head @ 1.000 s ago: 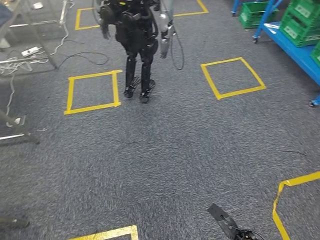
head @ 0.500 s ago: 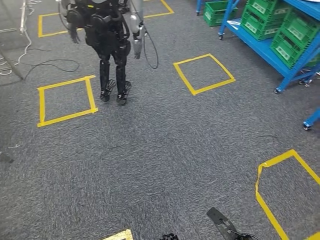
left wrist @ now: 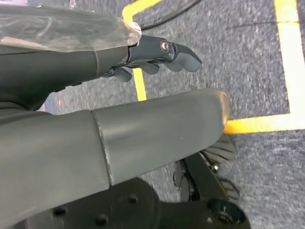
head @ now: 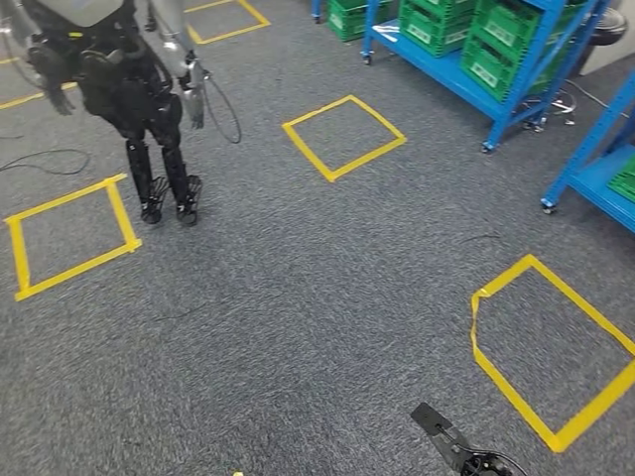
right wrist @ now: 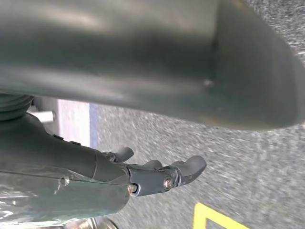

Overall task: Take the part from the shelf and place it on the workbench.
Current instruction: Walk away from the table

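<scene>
Blue shelf (head: 479,84) with green bins (head: 494,45) is seen at upper right; the part cannot be made out. Left hand (left wrist: 158,55) and right hand (right wrist: 158,176) hang empty, fingers loosely extended. An approach to the shelf is judged next.

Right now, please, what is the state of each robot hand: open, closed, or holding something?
Left robot hand: open, holding nothing, fingers extended over the carpet.
Right robot hand: open, holding nothing, fingers extended.
</scene>
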Controlling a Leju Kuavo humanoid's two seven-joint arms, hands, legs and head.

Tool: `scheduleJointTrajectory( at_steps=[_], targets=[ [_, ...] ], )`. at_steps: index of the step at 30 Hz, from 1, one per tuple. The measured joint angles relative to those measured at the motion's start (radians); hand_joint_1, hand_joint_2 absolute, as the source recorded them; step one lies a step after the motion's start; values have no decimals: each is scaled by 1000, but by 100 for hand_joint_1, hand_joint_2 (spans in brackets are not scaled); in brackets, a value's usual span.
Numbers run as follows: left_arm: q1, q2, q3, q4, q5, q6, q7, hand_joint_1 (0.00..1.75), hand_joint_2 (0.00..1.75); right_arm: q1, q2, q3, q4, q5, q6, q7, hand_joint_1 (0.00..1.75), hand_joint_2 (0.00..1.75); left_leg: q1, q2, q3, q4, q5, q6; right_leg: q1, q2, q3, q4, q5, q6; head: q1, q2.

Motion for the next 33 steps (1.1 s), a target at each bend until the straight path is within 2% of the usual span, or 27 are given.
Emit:
scheduleJointTrajectory(
  at_steps=[1, 3, 4, 5, 7, 8, 9, 11, 12, 13, 14, 15, 16, 18, 19, 20, 22, 23, 25, 27, 28, 29, 30, 31, 32, 33],
  targets=[
    [1, 2, 0, 0, -2, 0, 1, 0, 0, 0, 0, 0, 0, -4, -1, 0, 0, 0, 0, -7, 24, -60, 39, 3, -1, 14, 1, 1, 0, 1, -1, 0],
    [0, 5, 0, 0, -6, -1, 2, 0, 0, 0, 0, 0, 1, -8, -4, 1, 0, 0, 2, -50, 86, -207, 106, 11, 0, 40, -2, 6, 0, 5, -5, 0],
    [0, 7, 0, 0, -8, -1, 2, 0, 0, 0, 1, 0, 1, -10, -6, 1, 0, 0, 2, -68, 106, -255, 123, 15, -1, 52, -5, 8, 0, 10, -5, 0],
    [-1, 8, 0, 0, -10, -2, 2, 0, 0, 1, 1, 0, 1, -13, -7, 1, 0, 0, 2, -78, 114, -277, 126, 19, -1, 62, -8, 9, 0, 16, -5, 0],
    [-4, 8, 0, 0, -14, -7, 2, 0, 0, 6, 1, 0, 2, -21, -10, 2, 0, 0, 0, -62, 117, -284, 127, 30, -4, 80, -13, 8, 3, 30, -3, 0],
    [-6, 7, 0, 0, -17, -9, 2, 0, 0, 10, 1, 0, 2, -25, -11, 2, 0, 0, 0, -51, 119, -288, 129, 36, -4, 68, -17, 14, -2, 35, -2, 0],
    [-6, 6, 0, 0, -20, -11, 2, 0, 0, 12, 2, 0, 2, -29, -12, 3, 0, 0, 0, -38, 121, -293, 132, 44, -3, 46, -28, 38, -18, 39, 2, 0],
    [-3, 5, 0, 0, -24, -12, 2, 0, 0, 14, 2, 0, 3, -35, -15, 5, 0, 0, -1, -12, 124, -298, 133, 53, -1, -14, -77, 147, -81, 45, 14, 0],
    [-1, 6, 0, 0, -24, -13, 2, 0, 0, 14, 2, 0, 3, -37, -16, 7, 0, 0, -3, 1, 124, -298, 133, 56, -2, -30, -110, 219, -116, 48, 20, 0],
    [0, 6, 0, 0, -24, -13, 2, 0, 0, 15, 2, 0, 3, -39, -17, 7, 0, 0, -4, 15, 124, -298, 132, 56, -3, -38, -136, 278, -138, 51, 23, 0],
    [1, 6, 0, 0, -24, -13, 2, 0, 0, 18, 2, 0, 3, -39, -17, 8, 0, 0, -5, 27, 125, -298, 131, 56, -4, -43, -148, 305, -141, 52, 24, 0],
    [1, 6, 0, 0, -24, -13, 2, 0, 0, 20, 2, 0, 3, -39, -17, 8, 0, 0, -5, 39, 127, -297, 129, 55, -4, -47, -138, 290, -125, 53, 27, 0],
    [1, 5, 0, 0, -25, -14, 2, 0, 0, 22, 2, 0, 3, -39, -17, 9, 0, 0, -5, 51, 130, -297, 126, 53, -4, -55, -108, 237, -94, 52, 30, 0],
    [0, 4, 0, 0, -25, -15, 2, 0, 0, 21, 2, 0, 3, -39, -18, 9, 0, 0, -9, 72, 138, -296, 120, 45, 1, -90, -29, 89, -34, 45, 39, 0],
    [0, 4, -1, 0, -25, -15, 2, 0, 0, 20, 2, 0, 3, -39, -18, 9, 0, 0, -11, 81, 141, -295, 117, 41, 4, -103, -4, 39, -19, 39, 41, 0],
    [-2, 4, -1, 0, -25, -16, 2, 0, 0, 20, 2, 0, 3, -39, -18, 9, 0, 0, -14, 89, 143, -294, 114, 36, 7, -109, 6, 14, -15, 33, 39, 0],
    [-5, 5, -1, 0, -24, -16, 3, 0, 0, 22, 2, 0, 4, -39, -19, 12, 0, 0, -16, 105, 148, -296, 112, 27, 10, -90, 4, 8, -16, 20, 32, 0],
    [-7, 5, -1, 0, -24, -16, 4, 0, 0, 23, 2, 0, 5, -39, -19, 15, 0, 0, -14, 104, 150, -293, 107, 21, 9, -80, 5, 5, -13, 14, 29, 0],
    [-7, 5, -1, 0, -23, -16, 6, 0, 0, 24, 2, 0, 7, -41, -19, 20, 0, 0, -10, 65, 127, -235, 66, 10, 5, -60, 7, -2, -7, 3, 21, 0],
    [-5, 5, -1, 0, -22, -16, 8, 0, 0, 24, 2, 0, 8, -44, -18, 25, 0, 0, -7, 17, 60, -94, -6, 6, 5, -41, 5, -4, -4, -3, 8, 0],
    [-3, 5, -1, 0, -21, -16, 9, 0, 0, 25, 2, 0, 8, -48, -18, 29, 0, 0, -7, 8, 24, -25, -31, 5, 5, -29, 4, -4, -3, -4, 5, 0],
    [-1, 5, -1, 0, -21, -16, 10, 0, 0, 26, 2, -1, 9, -52, -17, 32, 0, 0, -7, 4, 1, 18, -38, 5, 6, -17, 3, -3, -3, -5, 2, 0],
    [0, 5, -1, 0, -21, -17, 12, 0, 0, 29, 2, -1, 10, -56, -17, 34, 0, 0, -7, 2, -4, 19, -23, 6, 6, -3, 4, -3, -3, -5, 1, 0],
    [1, 5, -1, 0, -21, -17, 12, 0, 0, 32, 2, -2, 11, -60, -17, 36, 0, 0, -6, -2, 12, -25, 12, 9, 6, 11, 5, -2, -3, -5, 0, 0],
    [1, 5, -1, 0, -21, -17, 14, 0, 0, 33, 2, -2, 11, -61, -17, 37, 0, 0, -5, -15, 41, -97, 55, 12, 6, 25, 6, -1, -3, -5, -2, 0],
    [1, 6, -1, 0, -21, -17, 15, 0, 0, 34, 2, -2, 11, -61, -17, 37, 0, 0, -4, -39, 73, -175, 91, 16, 8, 38, 6, 1, -4, -3, -4, 0]
  ],
)
